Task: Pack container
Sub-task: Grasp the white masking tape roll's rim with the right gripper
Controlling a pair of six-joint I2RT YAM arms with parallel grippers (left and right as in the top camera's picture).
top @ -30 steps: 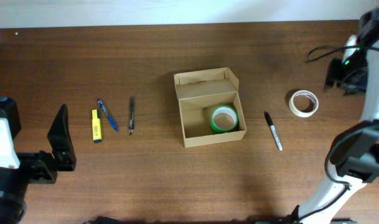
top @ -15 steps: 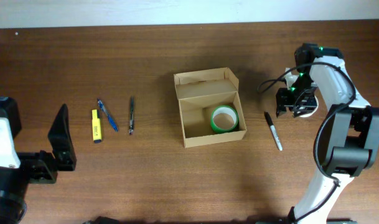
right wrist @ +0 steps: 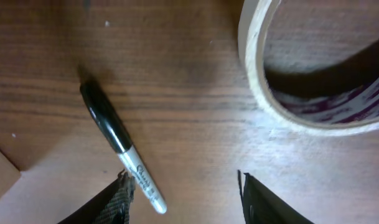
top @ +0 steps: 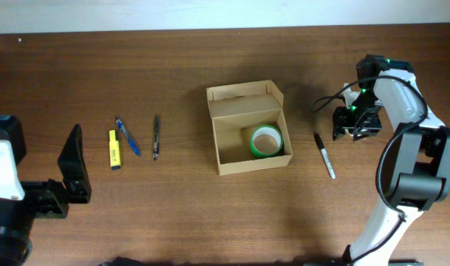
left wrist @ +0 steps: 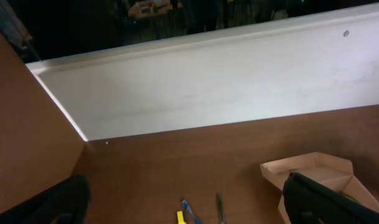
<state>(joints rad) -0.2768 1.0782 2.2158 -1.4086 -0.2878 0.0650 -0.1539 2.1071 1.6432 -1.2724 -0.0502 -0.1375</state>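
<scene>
The container (top: 232, 151), a tan cardboard box, sits near the middle of the surface (top: 210, 66), its mouth facing straight up. Its long axis runs left to right, turned slightly so the right end lies a little farther away than the left. The lid flap (top: 243, 94) is hinged on the far long side and stands open, pointing toward the far edge, with small side tabs at its ends. Inside, a green tape roll (top: 266, 140) lies flat in the right half, close against the right wall.

Just right of the container, not touching it, a black marker (top: 324, 155) lies with its cap end farther away and its body running near and slightly right. Well left of the container lie a dark pen (top: 156, 136), a blue pen (top: 127, 137) and a yellow highlighter (top: 114, 148), side by side.

The right gripper (top: 354, 124) hovers over the surface right of the marker. From the wrist view its fingers (right wrist: 117, 199) stand apart with bare wood and the marker's light end between them; a beige tape roll (right wrist: 301, 121) lies just beyond them, and the marker passes by the left finger.

The left gripper (left wrist: 186, 193) is at the near left, spread wide and holding nothing, facing the far wall.
</scene>
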